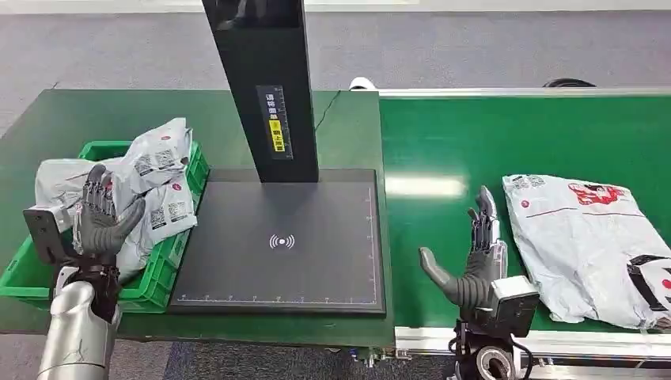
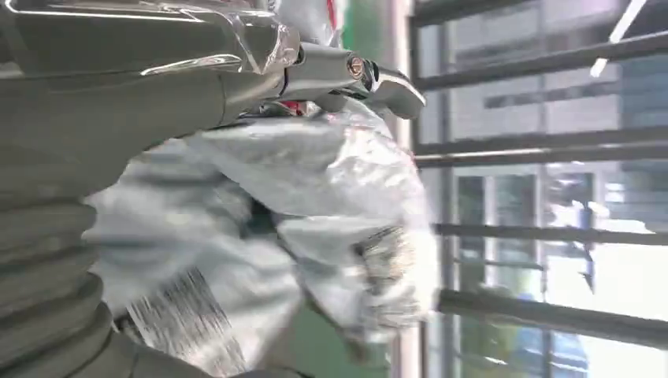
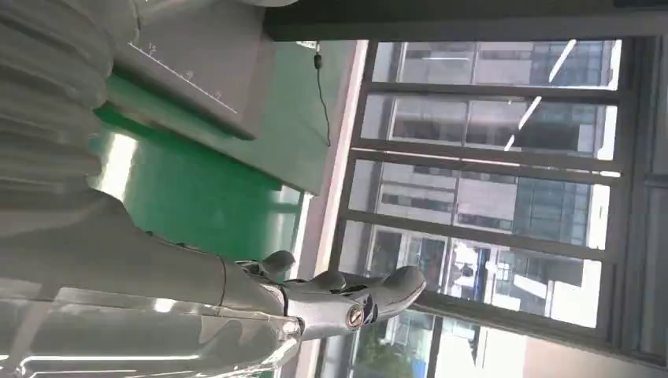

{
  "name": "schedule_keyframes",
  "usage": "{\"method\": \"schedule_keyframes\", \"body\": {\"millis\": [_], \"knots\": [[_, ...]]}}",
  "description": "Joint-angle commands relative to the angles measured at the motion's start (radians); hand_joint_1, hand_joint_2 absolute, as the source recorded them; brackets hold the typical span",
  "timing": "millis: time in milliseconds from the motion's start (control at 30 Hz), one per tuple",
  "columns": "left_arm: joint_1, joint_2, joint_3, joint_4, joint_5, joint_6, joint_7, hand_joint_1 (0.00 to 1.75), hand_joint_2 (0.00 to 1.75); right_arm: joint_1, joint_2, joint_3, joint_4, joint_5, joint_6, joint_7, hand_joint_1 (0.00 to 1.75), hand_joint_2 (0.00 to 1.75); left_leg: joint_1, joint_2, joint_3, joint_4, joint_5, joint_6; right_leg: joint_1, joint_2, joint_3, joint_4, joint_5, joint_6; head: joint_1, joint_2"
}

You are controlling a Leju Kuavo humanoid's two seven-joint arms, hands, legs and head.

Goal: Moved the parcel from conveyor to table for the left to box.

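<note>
Step in hand: judged from the layout, the right hand (image 1: 473, 261) has yet to reach for the flat grey plastic mailer parcel with red print (image 1: 585, 241) lying on the green conveyor belt (image 1: 459, 142), at the right of the scene.
How to do it well: slide the fingers (image 1: 484, 214) under the parcel's near left edge, since the thin bag lies flat and will likely sag; pinch a fold firmly, lift clear of the belt rail, then set it on the black square scanning pad (image 1: 281, 241) on the dark green tabletop (image 1: 71, 119).
Risk: loose film may slip from the hold.
Right hand pose: upright just left of the parcel, not touching it, palm facing left, fingers spread and holding nothing.
Left hand pose: the left hand (image 1: 101, 218) is raised over the green plastic crate (image 1: 162, 277) at the near left, fingers apart, empty.
Crate: holds several grey mailer bags (image 1: 158, 170).
Centre: a black upright post (image 1: 265, 79) rises from the pad's far edge.
</note>
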Motion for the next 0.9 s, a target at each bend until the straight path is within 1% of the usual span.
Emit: {"method": "schedule_keyframes", "body": {"millis": [33, 167, 233, 267, 300, 333, 400, 500, 633, 667, 733, 800, 900], "knots": [[0.064, -0.043, -0.076, -0.162, -0.052, 0.120, -0.020, 0.00, 1.75, -0.019, -0.011, -0.004, 0.036, -0.006, -0.002, -0.007, 0.00, 1.75, 0.001, 0.003, 0.000, -0.001, 0.000, 0.000, 0.001, 0.001, 0.000, -0.002, 0.001, -0.001, 0.000, 0.000], [0.071, -0.058, -0.081, -0.192, -0.100, 0.204, -0.044, 0.00, 1.75, -0.012, -0.010, -0.009, 0.024, -0.006, -0.003, -0.005, 0.00, 1.75, 0.001, 0.003, -0.002, -0.001, 0.000, 0.001, 0.002, 0.001, -0.002, -0.002, 0.001, 0.000, 0.000, 0.000], [0.079, -0.073, -0.072, -0.231, -0.130, 0.295, -0.082, 0.00, 1.75, -0.013, -0.008, -0.010, 0.024, -0.006, -0.003, -0.006, 0.00, 1.75, 0.001, 0.004, -0.002, 0.000, 0.000, 0.001, 0.002, 0.001, -0.002, -0.001, 0.001, 0.000, 0.000, 0.000], [0.091, -0.085, -0.061, -0.257, -0.128, 0.341, -0.110, 0.00, 1.75, -0.017, -0.009, -0.007, 0.029, -0.005, 0.000, -0.006, 0.00, 1.75, 0.001, 0.003, -0.002, 0.000, 0.000, 0.001, 0.002, 0.001, -0.002, -0.001, 0.001, 0.000, 0.000, 0.000], [0.103, -0.086, -0.067, -0.276, -0.179, 0.419, -0.136, 0.00, 1.75, -0.020, -0.007, -0.006, 0.034, -0.005, 0.002, -0.006, 0.00, 1.75, 0.001, 0.004, -0.002, 0.000, -0.001, 0.000, 0.001, 0.002, -0.002, -0.001, 0.000, 0.000, 0.000, 0.000], [0.124, -0.088, -0.077, -0.307, -0.194, 0.443, -0.139, 0.00, 1.75, -0.026, -0.006, -0.003, 0.041, -0.004, 0.002, -0.006, 0.00, 1.75, 0.001, 0.005, -0.002, 0.000, 0.000, 0.001, 0.002, 0.003, -0.002, -0.001, 0.001, 0.000, 0.000, 0.000], [0.165, -0.110, -0.082, -0.370, -0.218, 0.520, -0.198, 0.00, 1.75, -0.033, -0.006, 0.005, 0.051, -0.003, 0.004, -0.007, 0.00, 1.75, 0.001, 0.007, -0.002, -0.001, -0.001, 0.001, 0.002, 0.004, -0.002, -0.002, 0.001, 0.000, 0.000, 0.000], [0.223, -0.129, -0.108, -0.454, -0.247, 0.615, -0.256, 0.00, 1.75, -0.035, -0.008, 0.012, 0.057, -0.004, 0.005, -0.010, 0.00, 1.75, 0.001, 0.007, -0.002, -0.001, -0.001, 0.001, 0.002, 0.004, -0.002, -0.002, 0.001, 0.000, 0.000, 0.000], [0.231, -0.130, -0.115, -0.464, -0.246, 0.621, -0.256, 0.00, 1.75, -0.035, -0.009, 0.013, 0.058, -0.004, 0.005, -0.010, 0.00, 1.75, 0.001, 0.006, -0.002, -0.001, -0.002, 0.001, 0.001, 0.004, -0.002, -0.001, 0.000, 0.000, 0.000, 0.000], [0.228, -0.136, -0.115, -0.470, -0.247, 0.666, -0.295, 0.00, 1.75, -0.036, -0.010, 0.014, 0.060, -0.004, 0.005, -0.010, 0.00, 1.75, 0.001, 0.005, -0.002, 0.000, -0.002, 0.000, 0.001, 0.003, -0.002, -0.001, 0.000, 0.000, 0.000, 0.000], [0.257, -0.137, -0.153, -0.502, -0.207, 0.706, -0.334, 0.00, 1.75, -0.030, -0.014, 0.016, 0.059, -0.011, 0.001, -0.018, 0.00, 1.75, 0.001, 0.006, -0.002, 0.000, -0.001, 0.000, 0.002, 0.004, -0.002, -0.001, 0.001, 0.000, 0.000, 0.000], [0.282, -0.134, -0.189, -0.536, -0.185, 0.707, -0.337, 0.00, 1.75, -0.026, -0.017, 0.017, 0.059, -0.014, -0.001, -0.021, 0.00, 1.75, 0.001, 0.006, -0.002, -0.001, -0.002, 0.001, 0.002, 0.004, -0.002, -0.002, 0.001, 0.000, 0.000, 0.000], [0.326, -0.107, -0.286, -0.605, -0.082, 0.533, -0.331, 0.00, 1.75, -0.027, -0.029, 0.022, 0.058, -0.021, -0.002, -0.028, 0.00, 1.75, 0.001, 0.005, -0.002, -0.001, -0.002, 0.001, 0.002, 0.003, -0.002, -0.001, 0.000, 0.000, 0.000, 0.000]]}}
